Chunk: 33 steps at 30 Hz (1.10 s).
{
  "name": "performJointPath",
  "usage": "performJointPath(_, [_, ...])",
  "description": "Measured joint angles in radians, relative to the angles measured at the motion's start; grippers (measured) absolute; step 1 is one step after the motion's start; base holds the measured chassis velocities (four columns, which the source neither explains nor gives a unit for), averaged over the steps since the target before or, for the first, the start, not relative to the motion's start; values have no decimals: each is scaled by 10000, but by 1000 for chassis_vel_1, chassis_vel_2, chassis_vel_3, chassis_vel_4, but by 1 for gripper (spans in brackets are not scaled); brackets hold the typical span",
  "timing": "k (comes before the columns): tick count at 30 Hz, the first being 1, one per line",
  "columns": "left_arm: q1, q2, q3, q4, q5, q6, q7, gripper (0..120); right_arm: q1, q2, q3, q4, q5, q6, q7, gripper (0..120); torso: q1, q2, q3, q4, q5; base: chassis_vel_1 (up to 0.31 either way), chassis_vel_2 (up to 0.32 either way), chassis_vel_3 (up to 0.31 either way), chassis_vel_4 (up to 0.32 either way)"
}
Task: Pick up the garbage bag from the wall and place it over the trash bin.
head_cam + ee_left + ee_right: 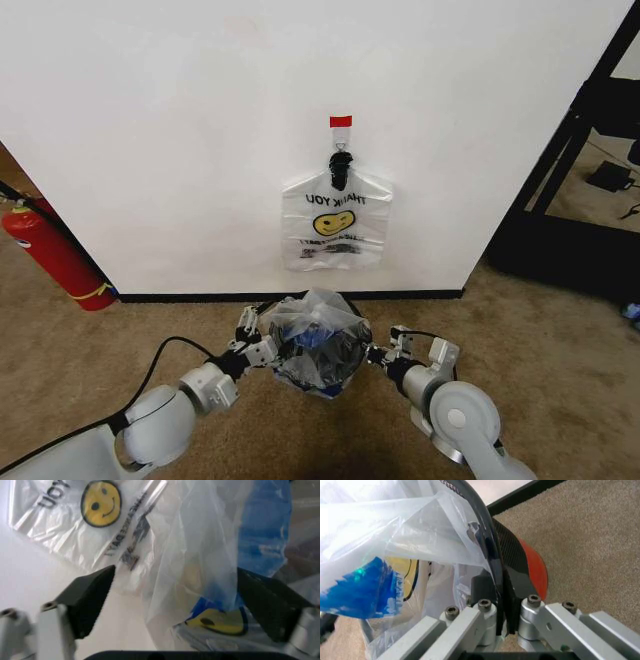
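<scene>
A garbage bag (337, 222) with a yellow smiley face hangs flat from a black hook (340, 160) on the white wall (180, 130). Below it, a second bag of the same kind (318, 325) sits crumpled over the black mesh trash bin (322, 375). My left gripper (268, 345) is at the bin's left side, open, with loose bag film (200, 555) between its fingers (90, 600). At the bin's right side, my right gripper (378, 352) is shut where the film (435, 536) drapes over the bin's rim (485, 543). The bin's red base (535, 570) shows beyond it.
A red fire extinguisher (55, 255) leans at the wall on the left. The wall ends at the right, where a black frame (570, 150) stands. Brown carpet (560, 340) lies around the bin. Blue packaging (265, 525) lies inside the bag.
</scene>
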Motion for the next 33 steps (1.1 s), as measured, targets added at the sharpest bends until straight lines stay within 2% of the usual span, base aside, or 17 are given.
performJointPath(3, [-313, -40, 276, 36, -97, 59, 102, 74, -7, 1, -8, 4, -15, -1, 8, 0, 0, 0, 0, -2, 0, 0, 0, 0, 0])
performJointPath(6, [-410, -53, 389, 60, -140, 62, 169, 68, -8, 0, -11, 6, -28, -2, 12, 0, 0, 0, 0, -2, 0, 0, 0, 0, 0])
performJointPath(7, [-426, -52, 433, 61, -186, 63, 234, 61, -8, 0, -14, 6, -52, -3, 15, 0, 0, 0, 0, -2, 0, 0, 0, 0, 0])
performJointPath(10, [-417, -22, 478, 61, -248, 62, 331, 52, -12, 6, -16, 6, -88, -4, 19, 0, 0, 0, 0, 0, 0, 0, 0, 0, 0])
performJointPath(11, [-413, -5, 503, 62, -268, 54, 368, 46, -13, 18, -18, -4, -103, -4, 19, 0, 0, 0, 0, 0, 0, 0, 0, 0, 0])
performJointPath(12, [-413, -5, 503, 62, -268, 54, 368, 46, -13, 18, -18, -4, -103, -4, 19, 0, 0, 0, 0, 0, 0, 0, 0, 0, 0])
performJointPath(18, [-723, -44, 783, 75, -551, 0, 420, 20, -17, 7, -53, -32, -99, -6, 16, 0, 0, 0, 0, -1, 0, 0, 0, 0, 0])
performJointPath(20, [-790, -52, 846, 89, -587, -6, 424, 17, -17, -2, -55, -32, -95, -6, 16, 0, 0, 0, 0, -1, 0, 0, 0, 0, 0])
performJointPath(24, [-997, -81, 1018, 161, -795, -39, 431, 1, -41, -41, -59, -29, -82, -13, 14, 0, 0, 0, 0, -1, -2, 0, 0, 0, 0])
performJointPath(28, [-1215, -154, 1057, 257, -1073, -79, 431, 0, -105, -50, -105, -1, -91, -27, 0, 0, 0, 0, 0, 0, -2, 0, 0, 0, 0])
performJointPath(33, [-1714, -518, 949, 808, -1541, -88, 366, 0, -197, -47, -260, 46, -188, -54, -56, 0, 0, 0, 0, -1, 0, 0, 0, 0, 0])
